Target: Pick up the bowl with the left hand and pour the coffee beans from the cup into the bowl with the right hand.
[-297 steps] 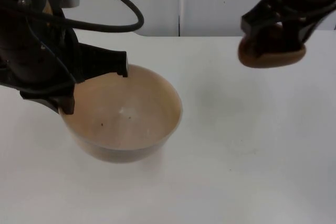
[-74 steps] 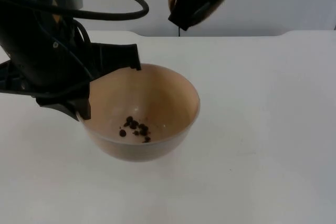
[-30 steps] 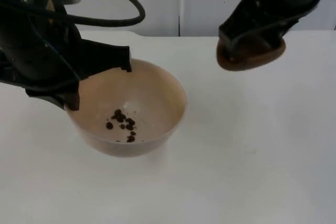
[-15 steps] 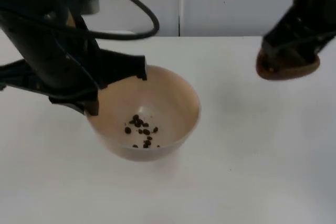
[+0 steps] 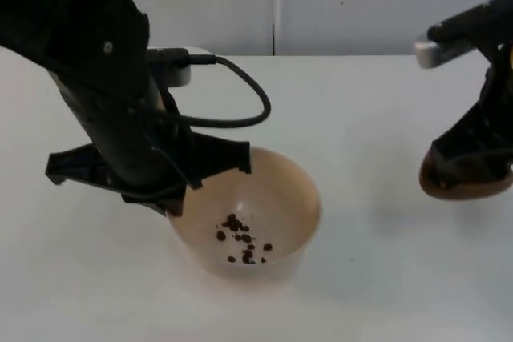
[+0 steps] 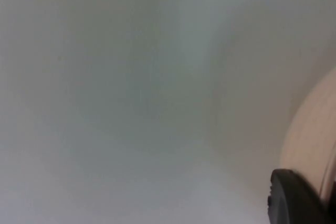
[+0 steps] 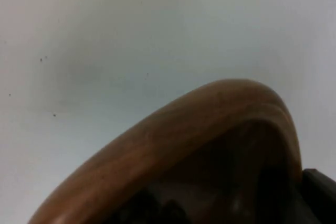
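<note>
My left gripper (image 5: 210, 182) clamps the pale plastic bowl (image 5: 276, 198) rim, dark coffee beans (image 5: 240, 244) inside, mid-desk. My right gripper (image 5: 473, 164) grips the brown wooden cup (image 5: 463, 183) near the desk's right edge; bare white desk (image 5: 369, 118) between.

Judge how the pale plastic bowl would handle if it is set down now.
The pale plastic bowl, held at its rim by the left hand, looks stiff and probably light. Its few dark coffee beans would likely roll inside if tilted.

no readable text, labels or numbers
</note>
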Controlling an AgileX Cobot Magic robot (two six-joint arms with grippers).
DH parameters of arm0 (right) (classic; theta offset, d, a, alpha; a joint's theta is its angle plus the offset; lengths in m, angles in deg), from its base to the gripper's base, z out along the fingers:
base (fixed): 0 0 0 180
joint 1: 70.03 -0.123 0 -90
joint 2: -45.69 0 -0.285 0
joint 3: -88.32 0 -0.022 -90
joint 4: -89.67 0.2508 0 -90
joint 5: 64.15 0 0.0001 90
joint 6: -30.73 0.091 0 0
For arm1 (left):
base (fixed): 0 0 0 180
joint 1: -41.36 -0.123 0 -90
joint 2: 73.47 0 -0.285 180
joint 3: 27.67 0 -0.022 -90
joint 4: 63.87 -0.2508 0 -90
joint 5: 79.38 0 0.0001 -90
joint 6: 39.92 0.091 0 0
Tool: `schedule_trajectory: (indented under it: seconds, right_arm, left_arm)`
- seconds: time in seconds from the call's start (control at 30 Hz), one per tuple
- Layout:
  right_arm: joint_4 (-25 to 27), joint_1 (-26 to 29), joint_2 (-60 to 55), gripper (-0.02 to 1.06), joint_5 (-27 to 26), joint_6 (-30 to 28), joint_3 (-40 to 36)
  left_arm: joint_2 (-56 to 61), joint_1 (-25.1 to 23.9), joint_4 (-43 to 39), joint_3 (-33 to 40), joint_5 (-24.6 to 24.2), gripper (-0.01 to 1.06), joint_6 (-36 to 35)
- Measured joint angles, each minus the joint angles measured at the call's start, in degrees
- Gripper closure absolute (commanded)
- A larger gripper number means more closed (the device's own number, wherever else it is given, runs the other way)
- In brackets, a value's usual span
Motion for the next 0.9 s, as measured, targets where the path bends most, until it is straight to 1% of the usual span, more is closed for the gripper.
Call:
schedule_trajectory:
  seconds: [0.13,0.33,0.47,0.5,0.6,0.9]
  right_arm:
    - [-0.5,0.0,-1.9,1.05,-0.3,1.2,-0.6]
    - [-1.1,0.0,-5.2,1.05,-0.8,1.8,-0.7]
    - [-4.3,0.0,-8.5,1.05,-1.5,4.9,-0.7]
    - [-4.3,0.0,-8.5,1.05,-1.5,4.9,-0.7]
    - [-6.6,0.0,-9.9,1.05,-1.7,6.8,-0.7]
    - [-8.8,0.0,-12.5,1.05,-1.9,8.1,-0.7]
  left_arm:
    - [-1.2,0.0,0.2,0.0,1.3,1.05,0.0]
    - [-1.2,0.0,-0.2,0.0,1.8,1.05,0.0]
    - [-1.2,0.0,-1.1,0.0,2.0,1.05,0.0]
    - [-1.2,0.0,-1.1,0.0,2.0,1.05,0.0]
    - [-1.2,0.0,-1.7,0.0,2.3,1.05,0.0]
    - [-1.2,0.0,-2.5,0.0,3.1,1.05,0.0]
